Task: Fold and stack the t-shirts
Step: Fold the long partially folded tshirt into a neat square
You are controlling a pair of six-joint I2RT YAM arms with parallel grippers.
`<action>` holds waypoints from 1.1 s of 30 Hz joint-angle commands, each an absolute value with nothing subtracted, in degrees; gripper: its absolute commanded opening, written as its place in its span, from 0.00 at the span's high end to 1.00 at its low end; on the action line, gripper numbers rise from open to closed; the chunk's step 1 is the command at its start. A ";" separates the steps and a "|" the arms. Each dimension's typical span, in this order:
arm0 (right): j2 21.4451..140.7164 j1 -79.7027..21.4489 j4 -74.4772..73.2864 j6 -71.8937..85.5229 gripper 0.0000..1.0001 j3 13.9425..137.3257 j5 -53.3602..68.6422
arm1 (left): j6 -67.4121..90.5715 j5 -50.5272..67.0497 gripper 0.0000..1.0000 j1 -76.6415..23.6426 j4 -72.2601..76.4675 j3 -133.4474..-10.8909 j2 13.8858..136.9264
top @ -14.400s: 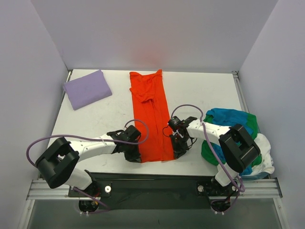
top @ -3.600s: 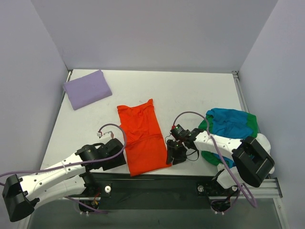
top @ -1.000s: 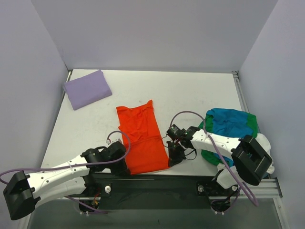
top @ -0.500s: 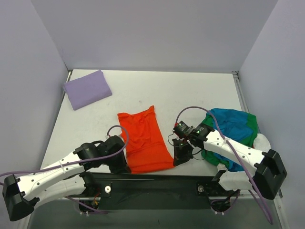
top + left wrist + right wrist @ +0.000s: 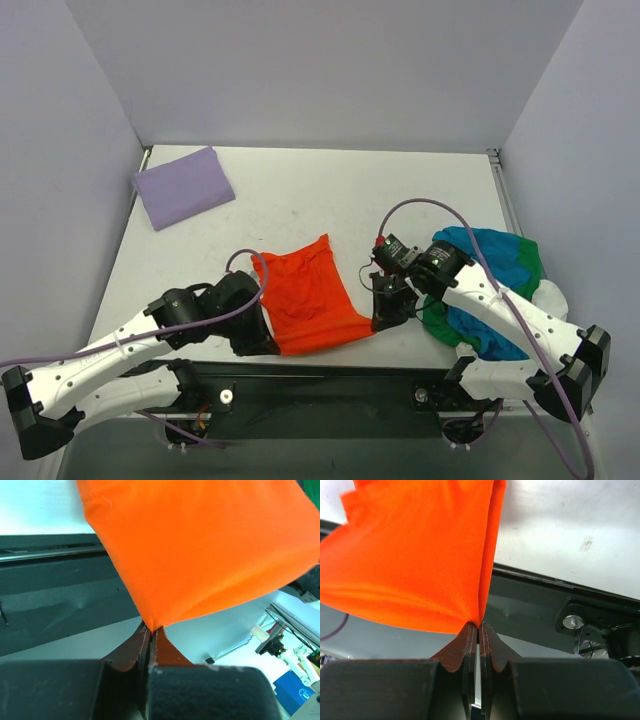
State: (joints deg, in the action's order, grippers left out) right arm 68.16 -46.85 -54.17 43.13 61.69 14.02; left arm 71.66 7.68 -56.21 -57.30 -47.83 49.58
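White table (image 5: 400, 190), creased orange-red t-shirt (image 5: 310, 295)

orange shirt (image 5: 308, 292) no longer a long flat strip, now shorter, near edge raised off the surface (image 5: 400, 190), left tool (image 5: 268, 343) and right tool (image 5: 381, 322) lifted, pinching its near corners
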 commanded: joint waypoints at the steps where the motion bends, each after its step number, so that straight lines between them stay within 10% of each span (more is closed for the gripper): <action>1: 71.45 -45.36 -61.26 41.22 1.00 66.52 7.39 | 69.36 6.68 1.00 -54.50 -60.47 -49.65 50.53; 33: 100.98 -34.28 -61.08 28.13 1.00 103.88 4.04 | 53.88 14.41 1.00 -28.31 -45.62 -52.82 63.28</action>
